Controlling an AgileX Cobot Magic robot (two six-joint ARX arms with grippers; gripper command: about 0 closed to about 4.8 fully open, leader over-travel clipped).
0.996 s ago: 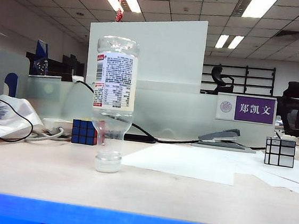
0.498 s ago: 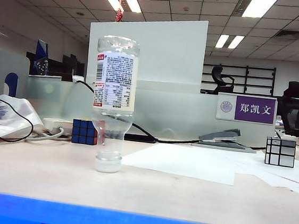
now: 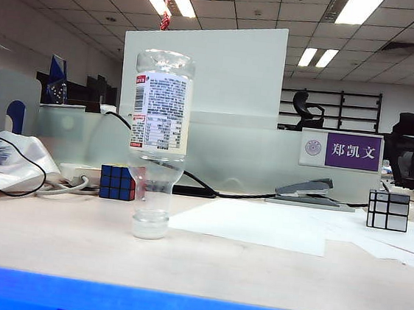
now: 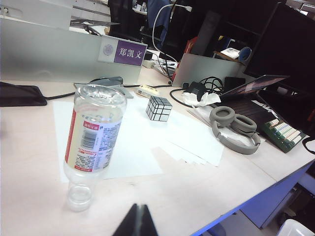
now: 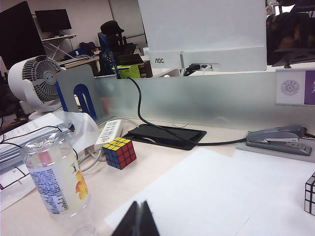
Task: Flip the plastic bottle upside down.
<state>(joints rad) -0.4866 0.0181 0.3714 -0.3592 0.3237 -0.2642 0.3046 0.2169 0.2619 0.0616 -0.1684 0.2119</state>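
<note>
i'm looking at the plastic bottle point(image 3: 157, 144) standing upside down on its whitish cap point(image 3: 149, 227) on the pale table point(image 3: 254, 271), base up, label readable. nothing of mine touches it. my left gripper point(image 4: 137, 222) hangs clear of it, jaws clenched tight on nothing, dark tips pressed together; the bottle sits just ahead of those tips and off to one side, its neck nearest me. past it from that gripper lies white paper point(image 4: 133, 132), then a silver mirror cube point(image 4: 159, 107), grey headphones point(image 4: 234, 129) further out, a stapler point(image 4: 107, 80) by the purple name sign point(image 4: 123, 51). my right gripper point(image 5: 138, 221) is also clenched empty, tips together, and the bottle stands close beside it, off to one side, apart from the jaws. beyond that gripper sits a colourful rubik's cube point(image 5: 119, 153), a white power strip point(image 5: 109, 133), a black phone point(image 5: 165, 135) with its cable, and a white desk fan point(image 5: 33, 81) further back.
</note>
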